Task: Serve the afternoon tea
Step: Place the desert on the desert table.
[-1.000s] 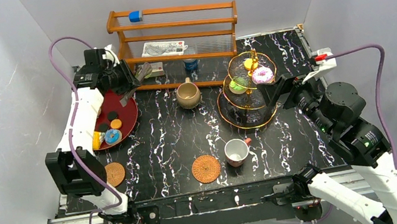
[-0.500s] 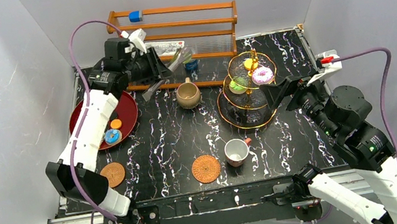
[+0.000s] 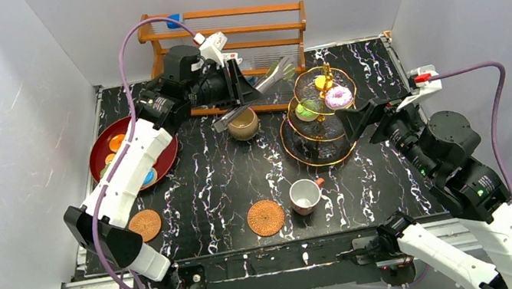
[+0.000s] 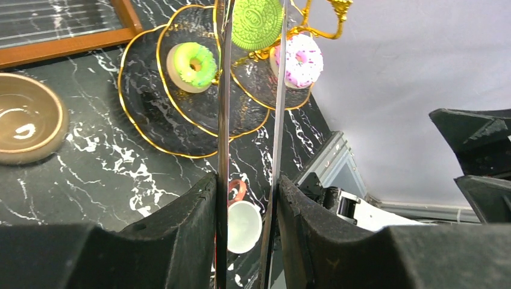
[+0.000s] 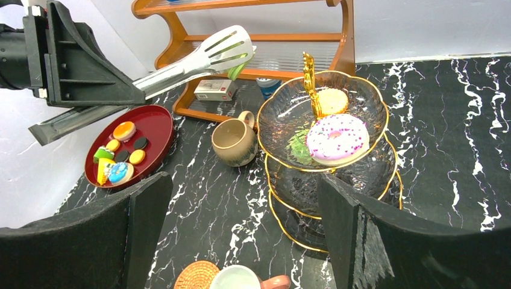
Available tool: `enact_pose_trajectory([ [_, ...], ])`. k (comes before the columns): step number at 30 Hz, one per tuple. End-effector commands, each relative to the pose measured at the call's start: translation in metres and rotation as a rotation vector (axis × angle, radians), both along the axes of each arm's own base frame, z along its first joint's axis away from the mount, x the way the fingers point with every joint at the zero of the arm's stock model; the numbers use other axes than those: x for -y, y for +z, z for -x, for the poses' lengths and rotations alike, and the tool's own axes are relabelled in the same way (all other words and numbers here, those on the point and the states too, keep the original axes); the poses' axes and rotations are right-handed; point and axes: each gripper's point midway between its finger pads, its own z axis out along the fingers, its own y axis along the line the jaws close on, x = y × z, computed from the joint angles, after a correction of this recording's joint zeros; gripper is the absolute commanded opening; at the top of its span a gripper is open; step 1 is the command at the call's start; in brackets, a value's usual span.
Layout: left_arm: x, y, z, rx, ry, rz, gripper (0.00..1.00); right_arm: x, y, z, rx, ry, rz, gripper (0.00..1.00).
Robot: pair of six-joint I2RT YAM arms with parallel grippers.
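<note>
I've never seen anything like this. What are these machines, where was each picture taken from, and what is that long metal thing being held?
These are two robot arms bolted to a dark marbled table. The wide picture looks down from above. The other two come from a small camera on each wrist, so the dark shapes at their lower edges are that arm's own fingers.

The left end effector is shut on metal tongs, which pinch a green cookie close to the tiered glass stand. The stand already carries a pink doughnut and a green doughnut. The right end effector is open and empty beside the stand.

Also there: a tan mug, a white cup, two woven coasters, a red plate of toy sweets, and a wooden rack.
</note>
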Motion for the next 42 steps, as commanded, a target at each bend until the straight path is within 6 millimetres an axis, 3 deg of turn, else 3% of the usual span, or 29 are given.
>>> enact_pose_trajectory([
  [1, 0.015, 0.034, 0.013, 0.059, -0.051, 0.078, 0.32, 0.003, 0.021, 0.002, 0.050, -0.008, -0.033, 0.99],
  [8, 0.025, 0.015, 0.018, 0.019, -0.072, 0.059, 0.33, 0.001, 0.022, 0.001, 0.050, -0.002, -0.040, 0.99],
  [27, 0.043, -0.013, 0.012, -0.025, -0.105, 0.026, 0.42, 0.001, 0.025, 0.001, 0.057, -0.002, -0.042, 0.99],
  [42, 0.038, -0.008, 0.008, 0.011, -0.083, 0.009, 0.48, 0.002, 0.024, 0.002, 0.061, -0.005, -0.040, 0.99],
])
